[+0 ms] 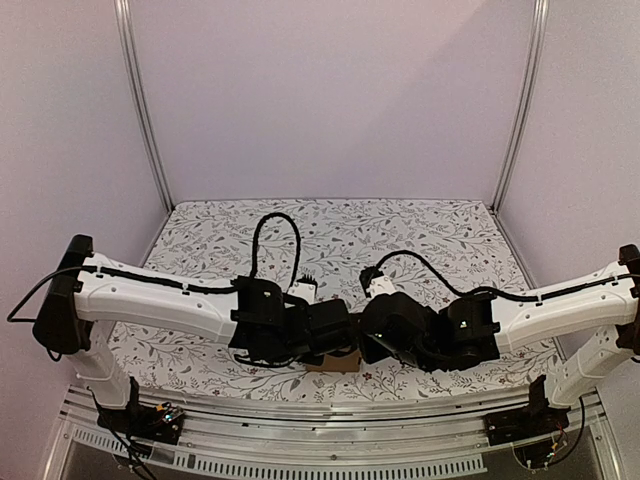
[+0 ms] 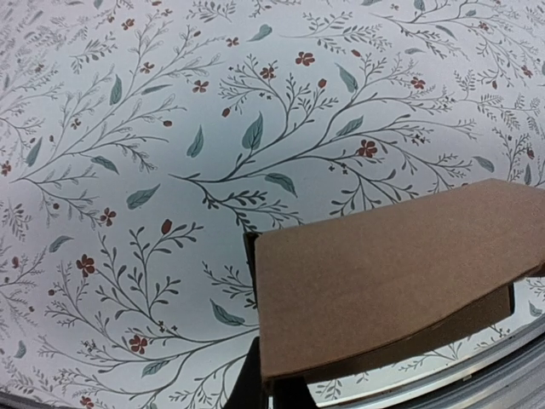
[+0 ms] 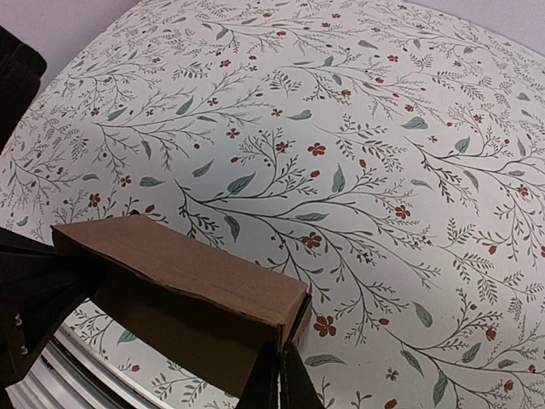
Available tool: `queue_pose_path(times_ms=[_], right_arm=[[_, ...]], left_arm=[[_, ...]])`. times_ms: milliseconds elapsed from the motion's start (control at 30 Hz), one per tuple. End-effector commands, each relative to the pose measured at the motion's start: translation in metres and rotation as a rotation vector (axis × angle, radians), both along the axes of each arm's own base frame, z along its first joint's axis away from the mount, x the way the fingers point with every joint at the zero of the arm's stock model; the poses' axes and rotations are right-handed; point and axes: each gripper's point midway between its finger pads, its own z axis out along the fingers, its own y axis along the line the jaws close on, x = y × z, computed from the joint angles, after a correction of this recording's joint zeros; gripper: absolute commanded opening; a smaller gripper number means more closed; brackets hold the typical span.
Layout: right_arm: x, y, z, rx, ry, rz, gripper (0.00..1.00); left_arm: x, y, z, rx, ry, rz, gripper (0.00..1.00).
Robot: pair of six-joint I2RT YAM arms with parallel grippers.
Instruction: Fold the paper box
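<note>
Left hand (image 2: 260,379) and right hand (image 3: 279,379) both pinch the plain brown cardboard paper box (image 2: 392,273) by its edges. It is between them, midway along the near edge of the floral tabletop (image 2: 170,128).

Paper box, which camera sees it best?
Left wrist view: the paper box fills the lower right, its broad brown face clear. Right wrist view shows it at an angle, lower left. Top view shows only a mostly hidden sliver.
</note>
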Motion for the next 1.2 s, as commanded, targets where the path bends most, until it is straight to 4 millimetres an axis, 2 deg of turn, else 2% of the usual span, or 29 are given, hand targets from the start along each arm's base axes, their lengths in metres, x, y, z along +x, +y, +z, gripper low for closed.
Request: queue_pose_path(times_ms=[0,133,300,433,667,867,1000,1067,1167], right_arm=[[0.004,-0.01,0.0,-0.023,-0.014,-0.025,0.02],[0.002,-0.006,-0.003,-0.016,0.005,-0.016,0.02],[-0.006,0.009,-0.015,0.017,0.057,0.038,0.02],[-0.009,0.013,-0.014,0.022,0.057,0.072,0.05],[-0.008,0.0,0.021,0.04,-0.024,0.113,0.23],[-0.007,-0.012,0.066,0.114,-0.102,0.121,0.25],[0.0,-0.012,0.084,0.118,-0.153,0.1,0.15],[0.005,-0.006,0.086,0.109,-0.158,0.093,0.07],[0.012,0.004,0.083,0.099,-0.153,0.088,0.01]], left_arm=[[-0.005,0.006,0.001,0.025,-0.015,-0.009,0.0],[-0.005,0.005,0.0,0.026,-0.016,-0.011,0.0],[-0.004,0.003,0.0,0.026,-0.018,-0.012,0.0],[-0.004,0.003,-0.002,0.035,-0.025,-0.013,0.0],[-0.002,0.005,-0.003,0.044,-0.036,-0.01,0.0],[-0.001,0.002,-0.004,0.043,-0.039,-0.016,0.0],[-0.001,0.001,-0.003,0.042,-0.04,-0.019,0.0],[-0.001,0.001,-0.003,0.041,-0.04,-0.021,0.0],[-0.001,0.001,-0.005,0.044,-0.038,-0.024,0.0]])
